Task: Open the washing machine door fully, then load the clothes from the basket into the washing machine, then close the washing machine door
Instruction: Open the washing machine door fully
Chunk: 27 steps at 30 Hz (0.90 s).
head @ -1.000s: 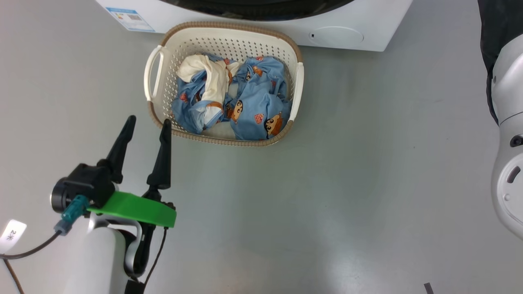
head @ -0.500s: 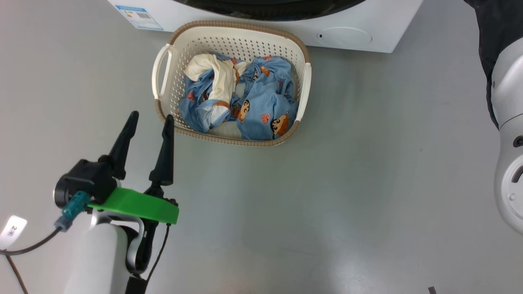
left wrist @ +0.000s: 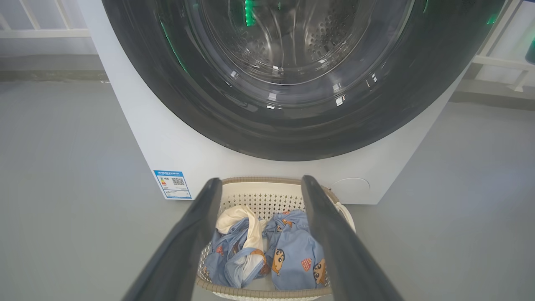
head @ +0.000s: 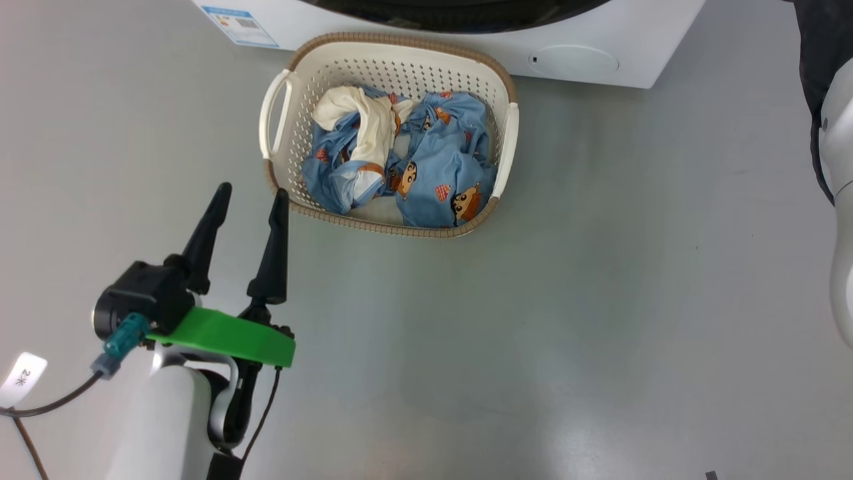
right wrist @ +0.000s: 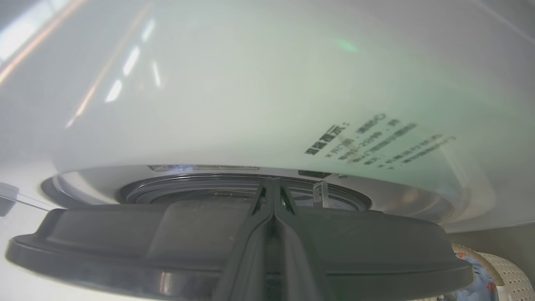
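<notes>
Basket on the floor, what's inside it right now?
Crumpled blue printed clothes, with a cream cloth draped over them on the left. A patch of the basket floor shows at the near edge; anything beneath the pile is covered.

The basket (head: 400,70) is cream-white, dotted with rows of small holes, with a brown woven-look rim. The clothes (head: 445,167) in it are light blue, printed with cartoon boy faces and red-orange shapes; one cloth piece (head: 363,120) is cream-white. The washing machine (left wrist: 167,142) is white, and its label (head: 240,18) is blue and white. The washing machine door (left wrist: 167,75) has a glossy black rim. The floor (head: 600,300) is plain grey. The left gripper (head: 254,193) has black fingers (head: 272,253) above a bright green plate (head: 226,337) and a teal connector (head: 123,335).
</notes>
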Motion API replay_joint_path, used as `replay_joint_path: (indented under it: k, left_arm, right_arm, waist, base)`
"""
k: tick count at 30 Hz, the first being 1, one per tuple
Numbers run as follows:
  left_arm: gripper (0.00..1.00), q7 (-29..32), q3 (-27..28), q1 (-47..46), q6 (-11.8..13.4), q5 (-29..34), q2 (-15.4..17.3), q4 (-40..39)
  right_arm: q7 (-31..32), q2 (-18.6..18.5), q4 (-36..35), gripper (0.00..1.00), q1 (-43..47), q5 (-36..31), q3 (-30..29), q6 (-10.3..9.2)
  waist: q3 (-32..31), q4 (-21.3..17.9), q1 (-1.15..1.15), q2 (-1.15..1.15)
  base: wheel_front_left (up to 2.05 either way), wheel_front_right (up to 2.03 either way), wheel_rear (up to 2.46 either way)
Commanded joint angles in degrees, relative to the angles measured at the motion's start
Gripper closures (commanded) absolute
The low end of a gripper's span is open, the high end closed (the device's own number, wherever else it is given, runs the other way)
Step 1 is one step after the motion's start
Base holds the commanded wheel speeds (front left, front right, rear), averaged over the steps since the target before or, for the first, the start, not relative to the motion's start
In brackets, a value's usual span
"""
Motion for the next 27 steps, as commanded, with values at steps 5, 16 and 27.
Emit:
replay_joint_path:
  k: [5, 16, 27]
  left_arm:
    - [0.0, -0.36, 1.48, 0.11, 0.14, -0.67, 1.73, -1.49]
    - [0.0, -0.36, 1.47, -0.05, 0.64, -0.86, 1.73, -1.94]
    - [0.0, -0.36, 1.37, 0.01, 0.61, -0.84, 1.73, -2.25]
  right_arm:
    - [-0.15, 1.53, -0.45, 1.0, -4.04, -2.15, -0.34, 0.09]
    - [4.04, 1.23, 1.09, 1.0, -4.96, -3.42, -1.44, 0.09]
    - [11.13, -0.14, 2.02, 1.0, -4.72, -4.5, -1.9, 0.09]
  waist:
    - [1.04, 0.59, 0.0, 0.0]
    - [0.88, 0.61, 0.0, 0.0]
    - [0.36, 0.43, 0.0, 0.0]
  base:
    - [0.0, 0.0, 0.0]
    - [0.0, 0.0, 0.0]
    - [0.0, 0.0, 0.0]
